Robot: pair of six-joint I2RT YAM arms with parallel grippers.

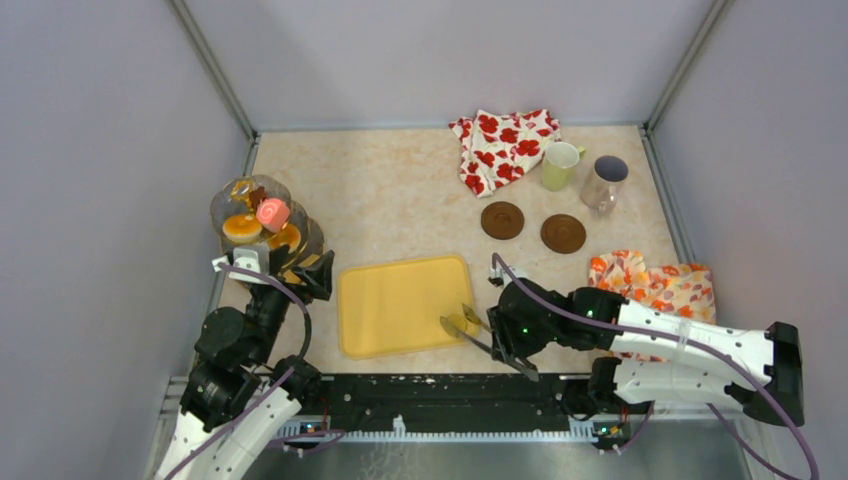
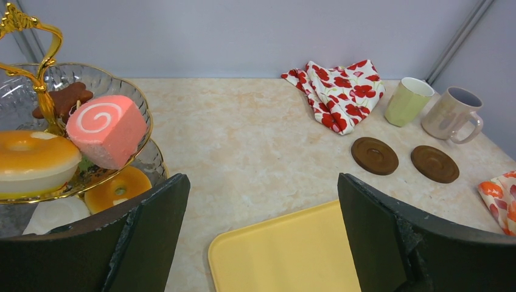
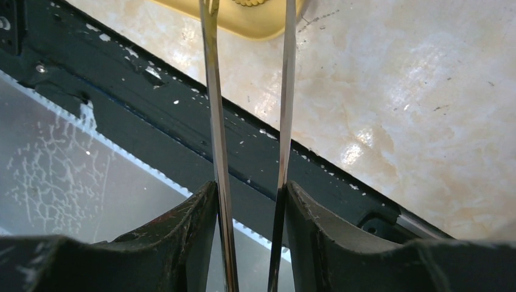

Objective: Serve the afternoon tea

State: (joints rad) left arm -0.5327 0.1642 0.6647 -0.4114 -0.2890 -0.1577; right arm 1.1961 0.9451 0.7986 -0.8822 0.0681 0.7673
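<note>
The toy sweets sit on a three-tier glass stand (image 1: pixel 262 222) at the left: a pink swirl roll (image 2: pixel 106 131), an orange-glazed ring (image 2: pixel 33 161), a brown biscuit (image 2: pixel 64 100) and an orange tart (image 2: pixel 118 188) on the middle tier. A pale-yellow mug (image 1: pixel 560 165) and a greyish mug (image 1: pixel 604 180) stand at the back right. My left gripper (image 2: pixel 261 179) is open and empty, just right of the stand. My right gripper (image 3: pixel 249 188) is shut on the metal tongs (image 3: pixel 211 91). The tong tips lie over the near right corner of the yellow tray (image 1: pixel 405 303).
Two brown coasters (image 1: pixel 502 220) (image 1: pixel 563 233) lie in front of the mugs. A red-flowered cloth (image 1: pixel 505 148) lies at the back and an orange-flowered cloth (image 1: pixel 655 285) at the right. The black base rail (image 3: pixel 152 121) runs along the table's near edge.
</note>
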